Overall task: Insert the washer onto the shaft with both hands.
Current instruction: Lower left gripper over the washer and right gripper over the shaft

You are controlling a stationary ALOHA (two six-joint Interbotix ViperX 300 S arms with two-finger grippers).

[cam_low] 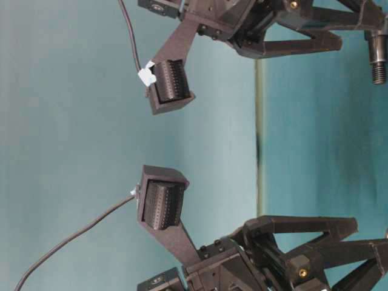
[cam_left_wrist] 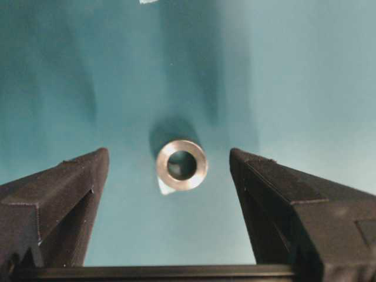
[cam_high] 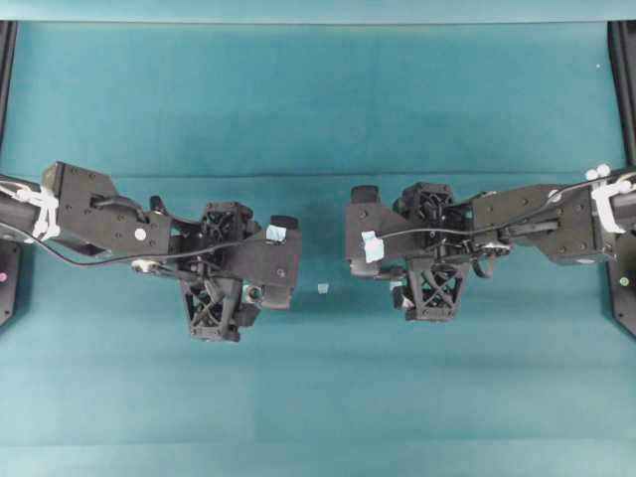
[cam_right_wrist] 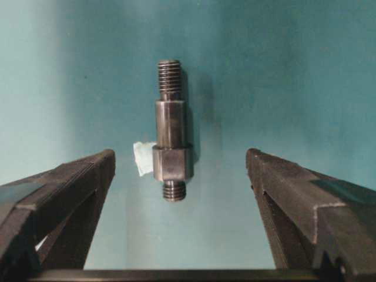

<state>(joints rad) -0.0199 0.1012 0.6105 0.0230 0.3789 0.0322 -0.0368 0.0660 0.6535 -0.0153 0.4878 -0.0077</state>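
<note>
The washer [cam_left_wrist: 181, 165], a small silvery ring with a dark hole, lies flat on the teal table over a bit of pale tape. My left gripper [cam_left_wrist: 169, 155] hangs above it, open, with a finger on each side and clear of it. From overhead the washer [cam_high: 255, 294] peeks out beside the left gripper [cam_high: 234, 273]. The shaft [cam_right_wrist: 171, 135], a dark stepped rod threaded at both ends, lies on the table. My right gripper [cam_right_wrist: 181, 154] is open around its near end without touching. The shaft [cam_low: 378, 57] also shows at table level. Overhead, the right gripper [cam_high: 429, 248] partly hides it.
A small pale tape square [cam_high: 322, 288] lies on the teal cloth between the two arms. Another tape piece [cam_right_wrist: 143, 157] sits against the shaft's collar. Black frame rails [cam_high: 624, 149] run along both side edges.
</note>
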